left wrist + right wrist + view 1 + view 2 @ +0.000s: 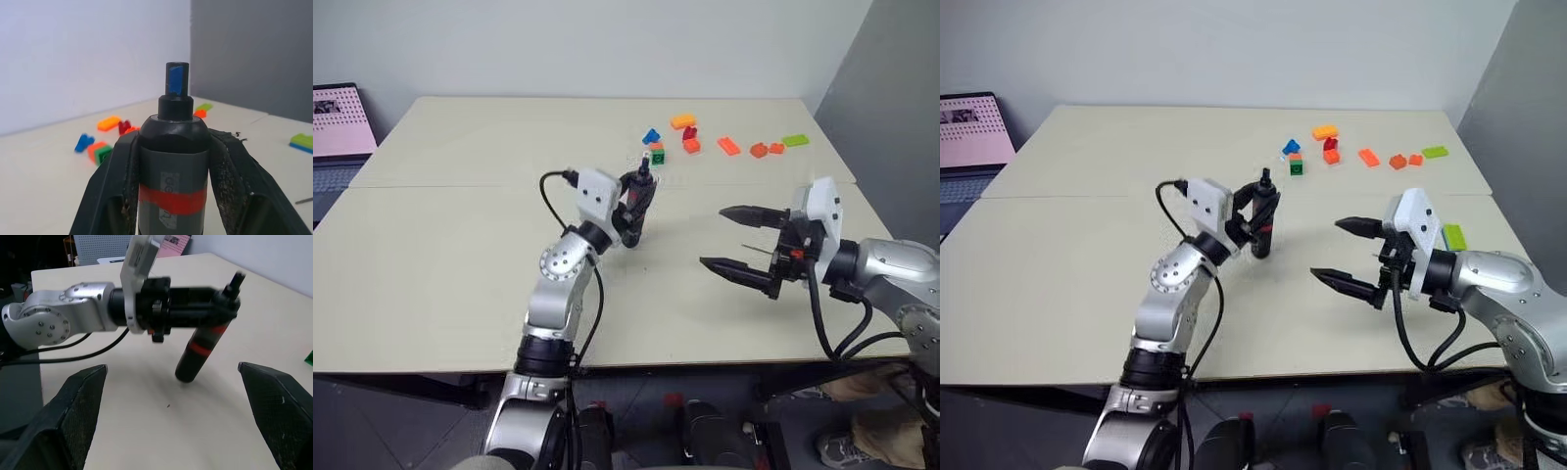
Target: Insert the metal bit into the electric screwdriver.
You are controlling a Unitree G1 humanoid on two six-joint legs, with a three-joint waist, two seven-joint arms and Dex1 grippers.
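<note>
Two tools, one loaded: the left tool (637,202) is clamped tight on the electric screwdriver (172,147), gripping the barrel at the red band, blue tip (176,80) pointing up and slightly tilted, butt end hanging well above the worktop (460,245). The right tool (713,236) is spread wide and empty, off to the right, aimed across at the screwdriver. The metal bit (304,200) looks to be the thin grey sliver lying flat on the worktop near the lone green brick (1452,235), close by the right tool; it is too thin to be sure. Insertion not started, the bit needs picking first. Risks, my read: a needle-thin rod flat on a smooth top gives blunt fingers little to bite on, so it may skid, roll away or get pinched crooked. A crooked hold means it misses the small socket or jams at the mouth. Side load at insertion could also twist the screwdriver in the left grip, since it is held at one short band. The surface is pale beige and matte, with a seam across the middle. Coloured bricks (685,132) are scattered at the far side, well apart from the work. Plain light wall behind, laptop (337,122) off the left edge.
</note>
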